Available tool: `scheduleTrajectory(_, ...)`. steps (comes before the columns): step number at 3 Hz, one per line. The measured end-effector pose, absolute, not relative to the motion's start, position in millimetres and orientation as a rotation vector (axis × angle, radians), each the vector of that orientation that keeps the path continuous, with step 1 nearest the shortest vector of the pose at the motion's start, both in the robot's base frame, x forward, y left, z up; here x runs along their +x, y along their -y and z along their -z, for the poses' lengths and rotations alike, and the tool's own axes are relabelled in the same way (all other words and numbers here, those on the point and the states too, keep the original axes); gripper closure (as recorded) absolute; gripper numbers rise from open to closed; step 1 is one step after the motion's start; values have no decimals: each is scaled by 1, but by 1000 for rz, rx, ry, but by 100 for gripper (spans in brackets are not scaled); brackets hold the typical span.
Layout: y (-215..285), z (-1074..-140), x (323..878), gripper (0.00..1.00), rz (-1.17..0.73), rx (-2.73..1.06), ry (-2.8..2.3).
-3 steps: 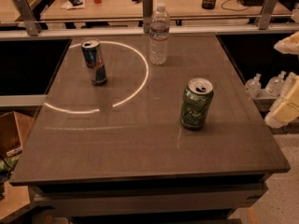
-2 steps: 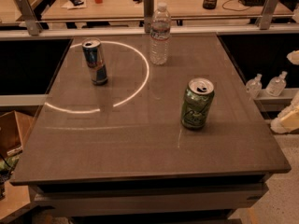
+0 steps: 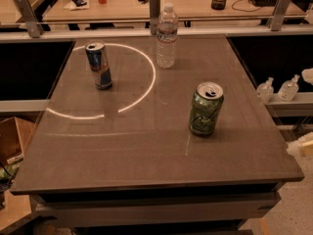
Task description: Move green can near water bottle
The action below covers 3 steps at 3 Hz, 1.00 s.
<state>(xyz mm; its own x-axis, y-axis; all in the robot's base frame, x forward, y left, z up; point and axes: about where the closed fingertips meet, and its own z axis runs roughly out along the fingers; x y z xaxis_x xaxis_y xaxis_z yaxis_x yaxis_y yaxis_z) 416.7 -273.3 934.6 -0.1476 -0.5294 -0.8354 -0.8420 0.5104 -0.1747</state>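
Note:
The green can (image 3: 206, 108) stands upright on the right half of the dark table (image 3: 146, 151); it has pale markings and a silver top with a pull tab. The water bottle (image 3: 167, 35), clear with a white cap and a label band, stands upright near the table's far edge, left of and behind the can. Only pale parts of my gripper (image 3: 302, 147) show at the right edge of the view, beyond the table's right side and well apart from the can. It holds nothing that I can see.
A slim blue-and-silver can (image 3: 99, 65) stands at the far left, inside a bright ring of light on the tabletop. Two small pump bottles (image 3: 278, 88) sit on a ledge to the right. A rail and a cluttered desk lie behind. A cardboard box (image 3: 10, 141) is low left.
The pale gripper parts at the right edge have dropped lower and drawn further out of view to the right. The cans and the bottle have not moved.

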Motion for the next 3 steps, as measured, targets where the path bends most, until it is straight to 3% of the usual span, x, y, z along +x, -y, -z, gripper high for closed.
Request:
scheduleTrajectory(1, 255, -942, 393, 0, -580, -1054, -1707)
scheduleTrajectory(3, 241, -929, 376, 0, -620, -973, -1768)
